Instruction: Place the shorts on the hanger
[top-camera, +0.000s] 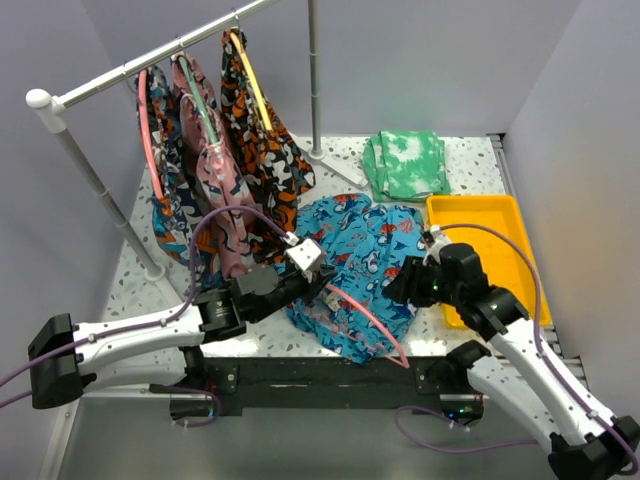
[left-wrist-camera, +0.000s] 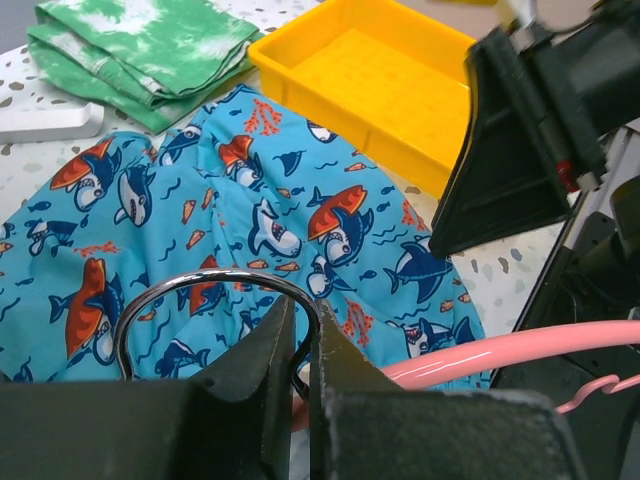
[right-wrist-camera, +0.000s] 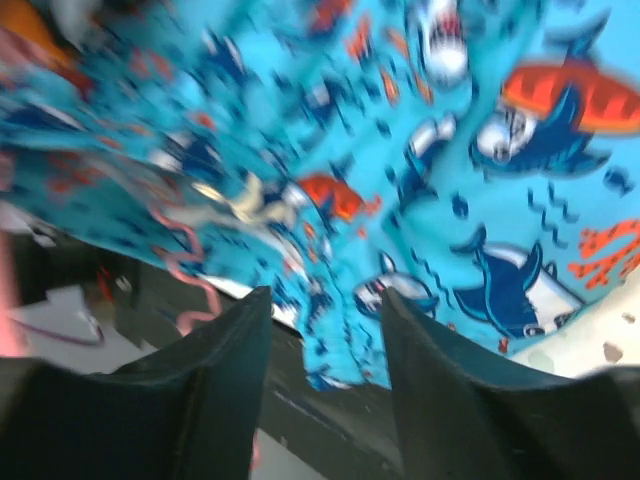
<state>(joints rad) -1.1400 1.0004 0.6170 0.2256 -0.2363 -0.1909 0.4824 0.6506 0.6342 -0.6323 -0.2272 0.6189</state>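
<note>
Two grippers over one tabletop (top-camera: 470, 150), white terrazzo with dark speckles, boxed in by plain pale grey walls (top-camera: 430, 60) behind and to both sides. My left gripper (left-wrist-camera: 305, 325): fingers pressed nearly together, pinching the chrome hook (left-wrist-camera: 200, 283) of the hanger (left-wrist-camera: 500, 350). The hanger's coral-pink arch runs off to that gripper's right and lies over the near part of the shorts (left-wrist-camera: 250, 180). The shorts lie rumpled and flat on the terrazzo straight ahead of the left fingertips, between my two tools. My right gripper (right-wrist-camera: 325, 300): fingers spread, nothing between them. Shark print fills its wrist view just past the tips; that view is blurred, so I cannot tell whether they touch cloth. A yellow tray (top-camera: 480, 215) sits on the table on the outer side of the right gripper, touching the shorts' edge. A folded green tie-dye cloth (top-camera: 408, 165) lies farther out, beyond the shorts. Far out on the left gripper's outer side, a white rail (top-camera: 150, 65) carries hanging patterned garments (top-camera: 265, 140).
</note>
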